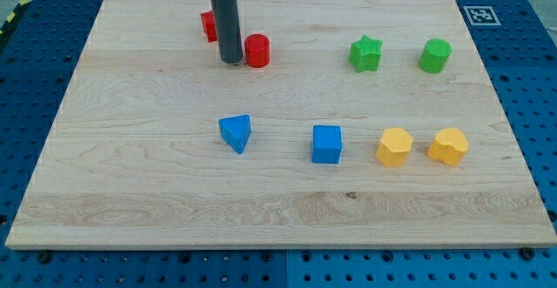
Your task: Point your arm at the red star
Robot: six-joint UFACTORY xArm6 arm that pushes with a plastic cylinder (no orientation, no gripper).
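Note:
A red block (208, 25), likely the star, lies near the view's top left, partly hidden behind my rod. A red cylinder (257, 50) lies just right of my tip (231, 61). My tip rests on the board (130, 149) below and right of the hidden red block, nearly touching the red cylinder's left side.
A green star (365, 53) and a green cylinder (434, 55) lie at the top right. A blue triangle (236, 132) and a blue cube (327, 144) lie mid-board. Two yellow blocks (394, 146) (448, 145) lie at the right.

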